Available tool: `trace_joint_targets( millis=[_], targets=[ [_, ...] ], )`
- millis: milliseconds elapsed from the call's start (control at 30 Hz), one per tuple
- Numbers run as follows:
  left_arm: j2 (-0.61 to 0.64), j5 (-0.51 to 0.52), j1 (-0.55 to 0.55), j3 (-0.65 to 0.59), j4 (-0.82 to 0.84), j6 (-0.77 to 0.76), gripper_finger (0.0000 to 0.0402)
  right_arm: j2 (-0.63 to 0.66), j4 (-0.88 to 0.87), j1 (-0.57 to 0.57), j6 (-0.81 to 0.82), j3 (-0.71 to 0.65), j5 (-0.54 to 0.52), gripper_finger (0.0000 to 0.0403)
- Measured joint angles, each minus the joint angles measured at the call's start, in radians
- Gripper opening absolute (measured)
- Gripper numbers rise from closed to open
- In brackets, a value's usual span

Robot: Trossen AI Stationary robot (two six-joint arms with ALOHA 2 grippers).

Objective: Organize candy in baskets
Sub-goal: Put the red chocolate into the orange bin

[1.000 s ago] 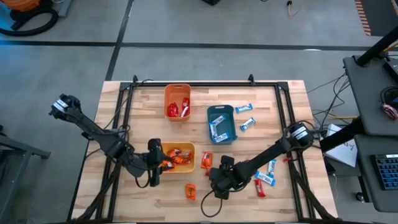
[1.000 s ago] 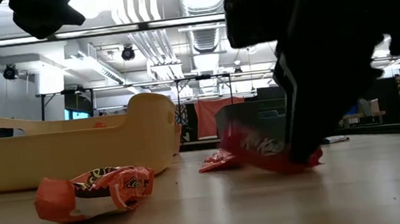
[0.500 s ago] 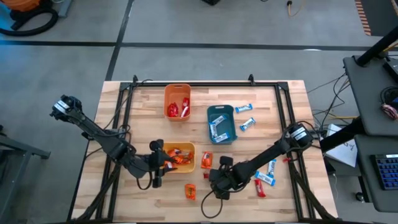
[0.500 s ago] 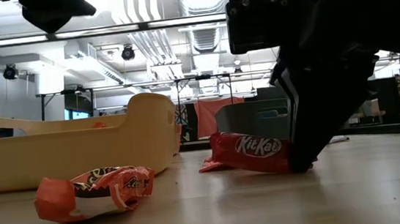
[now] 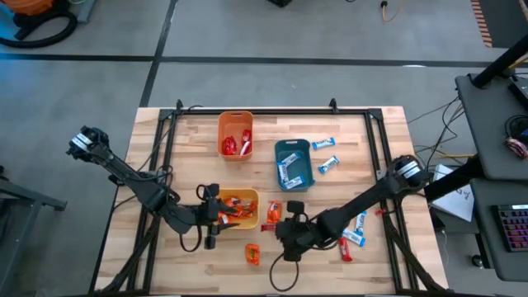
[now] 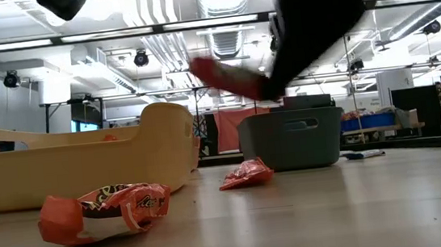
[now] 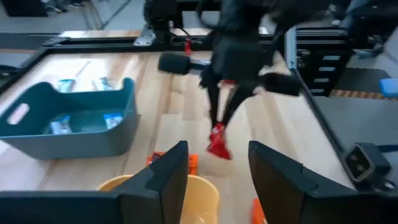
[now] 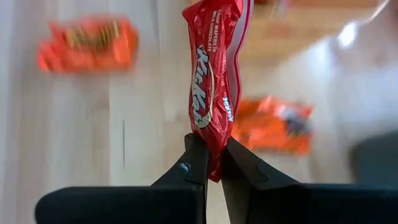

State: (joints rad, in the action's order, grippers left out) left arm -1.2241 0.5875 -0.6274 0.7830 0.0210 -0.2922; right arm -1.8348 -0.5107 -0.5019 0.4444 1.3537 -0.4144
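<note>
My right hand [image 8: 211, 163] pinches one end of a red candy bar [image 8: 212, 81] between its two fingers, the bar standing out beyond the fingertips. In the low view this red bar [image 6: 228, 78] hangs clear above the counter [image 6: 334, 210]. From above, my right hand [image 5: 283, 231] sits near the front of the counter, just beside the yellow basket [image 5: 240, 221], with the red bar [image 5: 269, 224] at its tip.

My left hand [image 7: 214, 168] hovers at the yellow basket's near rim, fingers spread apart and holding nothing; from above it lies at [image 5: 213, 219].

Orange-wrapped candy fills the yellow basket [image 5: 236, 206]. One orange candy [image 6: 103, 212] lies loose on the counter in front of that basket, and a second orange candy [image 6: 245, 173] lies between the yellow basket and the teal basket [image 6: 291, 137].

The teal basket [image 5: 294, 164] holds light blue candy [image 5: 288, 167]. Two more light blue bars [image 5: 323, 143] lie just beside it. The orange basket [image 5: 235, 134] holds red candy [image 5: 245, 144]. Further blue and red bars [image 5: 353, 235] lie near my right arm.
</note>
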Motion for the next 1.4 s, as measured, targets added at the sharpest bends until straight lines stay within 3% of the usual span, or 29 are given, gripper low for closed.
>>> trace_joint_targets(
  millis=[333, 533, 1000, 1133, 1400],
  targets=[
    [-0.082, 0.032, 0.009, -0.001, -0.107, 0.086, 0.0205, 0.082, 0.307, 0.009, -0.329, 0.000, -0.242, 0.0018],
    [-0.120, 0.034, 0.018, 0.000, -0.160, 0.105, 0.0202, 0.082, 0.483, 0.035, -0.492, 0.000, -0.240, 0.0018],
    [-0.144, 0.102, 0.030, 0.002, -0.314, 0.186, 0.0188, 0.079, 0.501, 0.049, -0.527, 0.000, -0.229, 0.0018],
    [-0.144, 0.148, 0.030, 0.002, -0.318, 0.187, 0.0151, 0.077, 0.496, 0.049, -0.527, -0.001, -0.232, 0.0019],
    [-0.143, 0.152, 0.030, 0.002, -0.315, 0.206, 0.0023, 0.077, 0.493, 0.053, -0.513, -0.001, -0.239, 0.0024]
  ],
)
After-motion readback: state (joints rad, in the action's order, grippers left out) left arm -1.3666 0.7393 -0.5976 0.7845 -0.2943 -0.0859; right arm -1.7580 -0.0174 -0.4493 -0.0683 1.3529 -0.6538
